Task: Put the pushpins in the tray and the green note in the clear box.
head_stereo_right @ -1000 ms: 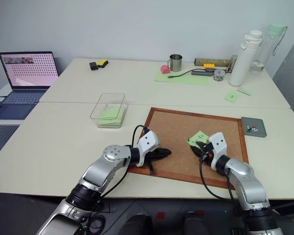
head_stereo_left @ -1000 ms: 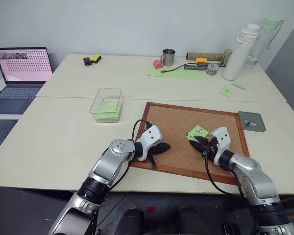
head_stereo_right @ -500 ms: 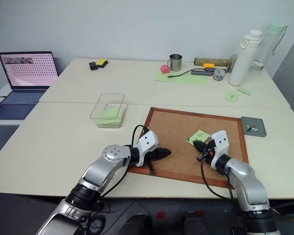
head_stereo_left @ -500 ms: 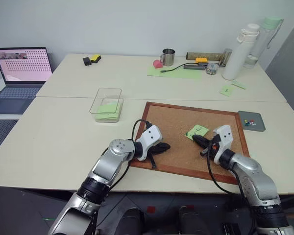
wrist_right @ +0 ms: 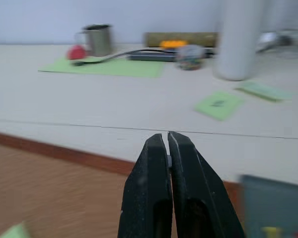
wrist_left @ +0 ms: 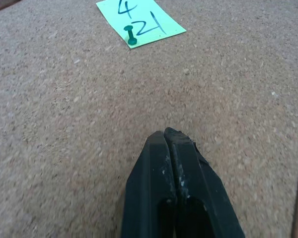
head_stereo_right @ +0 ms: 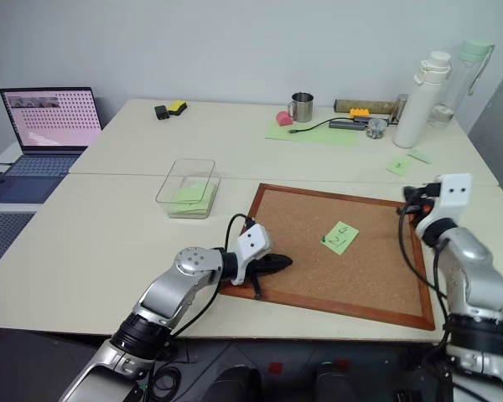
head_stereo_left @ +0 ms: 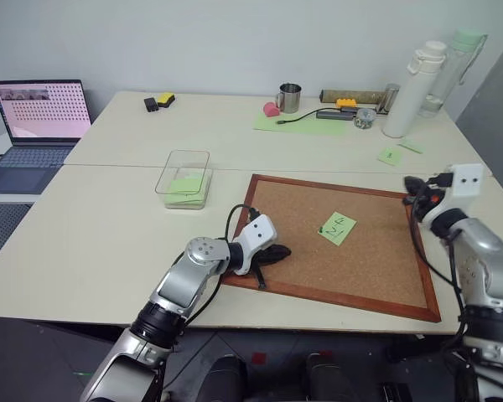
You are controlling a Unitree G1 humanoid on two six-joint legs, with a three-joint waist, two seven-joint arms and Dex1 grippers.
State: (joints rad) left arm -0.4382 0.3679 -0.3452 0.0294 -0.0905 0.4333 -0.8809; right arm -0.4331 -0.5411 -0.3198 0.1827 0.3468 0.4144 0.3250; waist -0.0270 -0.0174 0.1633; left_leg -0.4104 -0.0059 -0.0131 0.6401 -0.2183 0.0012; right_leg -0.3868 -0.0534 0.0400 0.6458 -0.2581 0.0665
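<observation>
The green note [head_stereo_left: 338, 228] with dark scribbles lies on the cork board [head_stereo_left: 377, 268], and a green pushpin [wrist_left: 131, 37] stands at one corner of it. My left gripper [head_stereo_left: 285, 249] is shut and empty, resting on the board to the note's left. My right gripper [head_stereo_left: 412, 188] is shut and hovers level at the board's right corner. Whether a pin sits between its tips I cannot tell. Below it and to its right is the dark-grey tray [wrist_right: 268, 198], with yellow and red pushpins [wrist_right: 271, 231] in it. The clear box [head_stereo_left: 184, 177] stands left of the board with green paper inside.
A laptop [head_stereo_left: 38, 113] sits at the far left. At the back are a metal mug [head_stereo_left: 287, 97], a large green sheet [head_stereo_left: 298, 123] and a white bottle [head_stereo_left: 412, 88]. Small green notes [head_stereo_left: 390, 155] lie beyond the board's right corner.
My right gripper shut at the note, then lifted and swung right to the board's right corner by the tray. The note stayed on the board. My left arm kept still.
</observation>
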